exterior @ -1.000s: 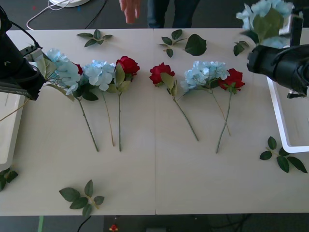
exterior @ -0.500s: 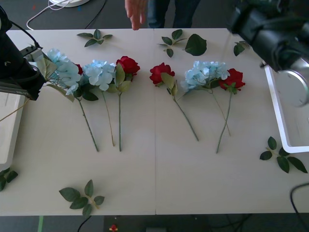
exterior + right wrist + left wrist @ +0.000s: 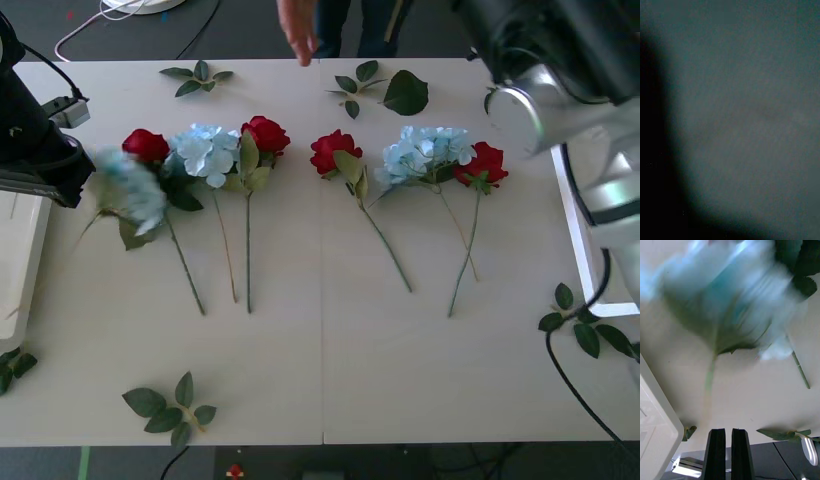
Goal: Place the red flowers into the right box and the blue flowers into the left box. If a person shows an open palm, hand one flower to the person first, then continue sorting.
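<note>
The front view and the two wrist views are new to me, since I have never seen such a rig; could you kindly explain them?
This is a two-armed robot sorting artificial flowers. The front view looks down from above its arms at the table. The left arm is at the left edge, and the right arm is raised at the far right. Each wrist view comes from a camera on that arm's wrist.

On the table lie red flowers, blue flowers and loose leaves. A white box stands at each side, left box and right box. A person's hand reaches in at the far edge.

The left claw is slightly open. One blue flower is just before it, and it is not held. The right wrist view is too dark to read.
</note>
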Robot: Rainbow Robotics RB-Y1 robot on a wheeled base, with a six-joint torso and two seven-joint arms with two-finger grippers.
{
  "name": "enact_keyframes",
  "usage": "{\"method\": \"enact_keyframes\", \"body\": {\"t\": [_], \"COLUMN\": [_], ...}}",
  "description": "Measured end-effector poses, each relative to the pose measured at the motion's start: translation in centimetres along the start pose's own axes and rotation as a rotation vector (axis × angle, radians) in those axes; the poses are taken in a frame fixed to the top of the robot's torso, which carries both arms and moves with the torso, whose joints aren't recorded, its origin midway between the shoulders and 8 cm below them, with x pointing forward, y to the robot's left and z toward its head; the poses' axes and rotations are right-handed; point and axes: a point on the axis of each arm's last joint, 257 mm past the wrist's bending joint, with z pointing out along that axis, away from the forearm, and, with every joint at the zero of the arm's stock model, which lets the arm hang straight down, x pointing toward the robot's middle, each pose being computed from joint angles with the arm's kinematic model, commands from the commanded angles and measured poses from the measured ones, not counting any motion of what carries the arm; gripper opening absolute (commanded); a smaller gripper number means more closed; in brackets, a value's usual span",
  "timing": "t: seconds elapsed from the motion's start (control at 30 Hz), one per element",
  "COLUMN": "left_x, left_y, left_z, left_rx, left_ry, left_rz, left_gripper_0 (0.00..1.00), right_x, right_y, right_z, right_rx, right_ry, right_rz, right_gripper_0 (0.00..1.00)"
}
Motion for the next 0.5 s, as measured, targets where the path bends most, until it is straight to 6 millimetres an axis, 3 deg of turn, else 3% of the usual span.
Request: {"method": "enact_keyframes", "body": {"t": [0.5], "left_x": [0.0], "left_y": [0.0], "left_z": [0.0], "left_rx": [0.0], "left_ry": [0.0], "left_rz": [0.0], "left_gripper_0": [0.03], "right_x": [1.1], "right_y": [1.4], "right_z": [1.5], "right_rx": [-0.03], "right_ry": [0.019], "right_rz": [-0.166], "right_gripper_0": [0.0]}}
